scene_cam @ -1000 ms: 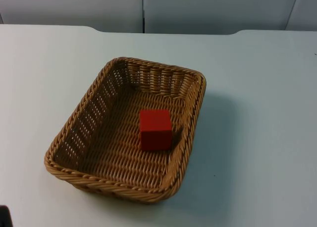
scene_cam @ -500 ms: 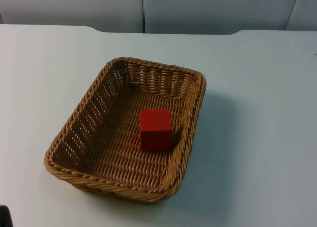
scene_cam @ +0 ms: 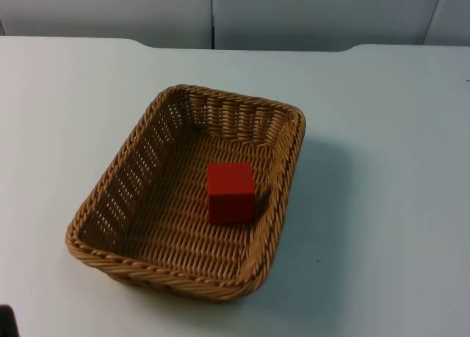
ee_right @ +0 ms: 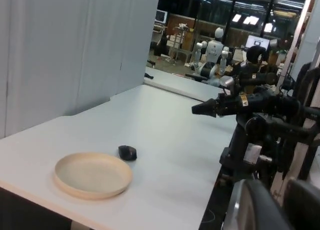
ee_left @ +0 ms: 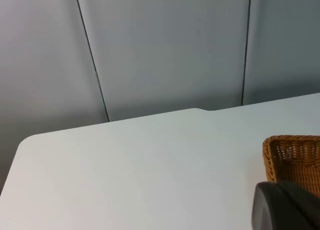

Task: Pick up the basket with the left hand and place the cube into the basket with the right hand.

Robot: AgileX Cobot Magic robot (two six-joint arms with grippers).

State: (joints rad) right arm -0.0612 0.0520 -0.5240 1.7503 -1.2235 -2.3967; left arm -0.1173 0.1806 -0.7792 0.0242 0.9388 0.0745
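1. Left gripper (ee_left: 287,207): a black fingertip hangs over the white worktop (ee_left: 150,165), just beside one corner of the basket (ee_left: 295,157). It touches nothing. Released or clenched: cannot tell. This arm waits.
2. Right gripper (ee_right: 285,205): it is turned away from the basket and looks across a neighbouring white table (ee_right: 165,135). It carries nothing. Released or clenched: cannot tell.
3. Basket, top view: a rectangular tan wicker basket with a braided rim and open-weave walls. It sits flat on the worktop near the middle, set on a diagonal, with its near short end toward the left arm's side and its far end angled toward the right arm's side. No gripper touches it.
4. Red cube (scene_cam: 230,192): it is inside the basket, resting on the woven floor. It stands upright and roughly midway along the length, just beside the long wall on the right arm's side. Its shadow falls against that wall.
5. Grey partition wall (scene_cam: 308,14): it rises at the worktop's far edge, built of panels with dark vertical seams.
6. Right wrist view, the neighbouring table: a shallow beige plate (ee_right: 92,175) lies near the table's front edge. A small black rounded object (ee_right: 127,152) lies just beyond it, apart from the rim.
7. Beside that table stands another black robot arm (ee_right: 250,107).
8. Farthest off, a white humanoid robot (ee_right: 215,47) stands in a lit lab space.
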